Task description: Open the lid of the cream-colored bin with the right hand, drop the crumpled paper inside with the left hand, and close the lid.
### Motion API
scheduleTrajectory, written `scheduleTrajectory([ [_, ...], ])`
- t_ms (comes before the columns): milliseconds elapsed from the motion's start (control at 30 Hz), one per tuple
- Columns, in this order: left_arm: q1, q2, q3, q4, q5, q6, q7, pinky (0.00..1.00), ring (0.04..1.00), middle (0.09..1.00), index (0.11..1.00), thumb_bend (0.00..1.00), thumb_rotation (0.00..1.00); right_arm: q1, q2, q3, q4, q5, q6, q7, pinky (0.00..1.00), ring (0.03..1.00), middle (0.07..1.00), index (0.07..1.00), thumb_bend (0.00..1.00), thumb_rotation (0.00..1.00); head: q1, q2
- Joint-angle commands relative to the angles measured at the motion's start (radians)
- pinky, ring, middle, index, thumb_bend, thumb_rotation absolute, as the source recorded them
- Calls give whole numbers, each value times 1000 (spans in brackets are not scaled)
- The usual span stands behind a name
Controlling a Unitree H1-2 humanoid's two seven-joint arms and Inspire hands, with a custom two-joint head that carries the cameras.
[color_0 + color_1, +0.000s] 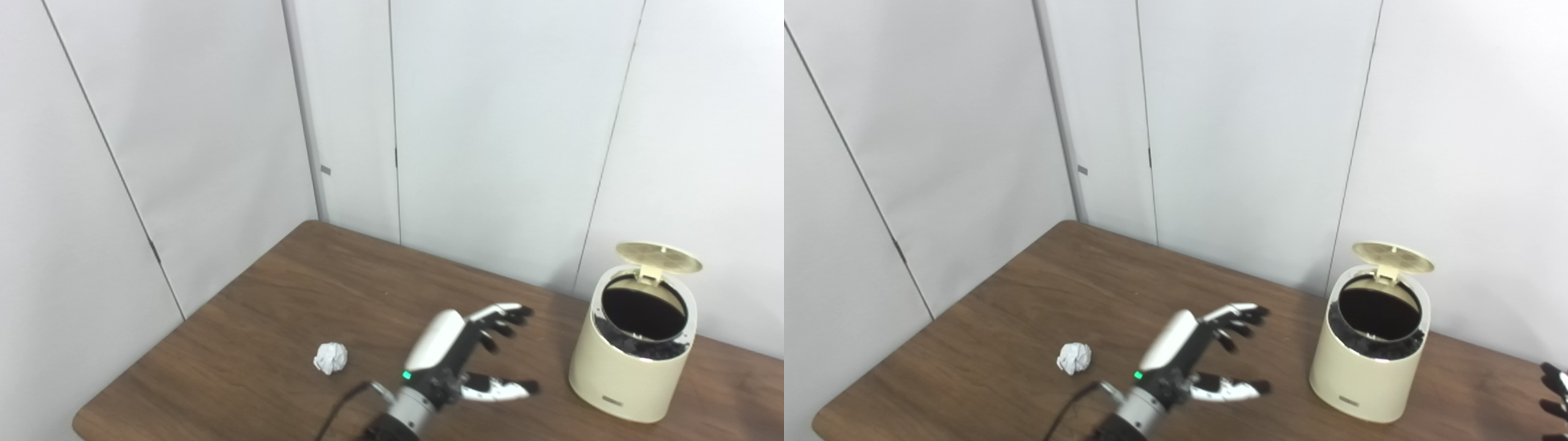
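Observation:
The cream-colored bin stands on the right of the wooden table. Its round lid is tipped up at the back, and the opening shows a black liner. The crumpled white paper lies on the table left of centre. My left hand is open and empty, fingers spread, hovering between the paper and the bin; the paper is to its left, apart from it. Of my right hand only dark fingertips show at the right edge of the right eye view, right of the bin.
White wall panels close the table in behind and on the left. The table's left corner is near the picture's bottom left. A black cable runs along my left wrist.

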Motion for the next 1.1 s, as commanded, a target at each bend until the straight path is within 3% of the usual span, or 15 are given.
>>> scheduleTrajectory([
  [0,-11,32,8,-88,76,67,-49,541,688,780,812,712,132,-45,-19,-14,-44,-5,-1,-4,644,863,949,984,1000,760,-1,-1],
  [200,15,139,51,-203,128,170,-187,486,607,677,699,764,72,-54,-17,-13,-51,-12,21,2,645,865,947,986,1000,783,-7,5],
  [400,22,231,61,-293,343,278,-397,499,619,709,716,799,89,-56,-18,-12,-52,-12,30,7,666,872,959,993,1000,796,-9,8],
  [567,24,286,105,-328,505,305,-549,507,626,711,713,863,72,-59,-25,-11,-45,-18,13,2,661,870,959,994,1000,817,-5,13],
  [733,29,308,140,-317,587,272,-596,477,600,692,701,903,93,-61,-26,-11,-44,-19,9,1,671,873,967,998,1000,832,-2,16],
  [1067,36,317,201,-243,666,236,-637,536,678,710,713,915,190,-65,-21,-12,-41,-12,7,0,693,873,964,990,1000,818,-8,27],
])
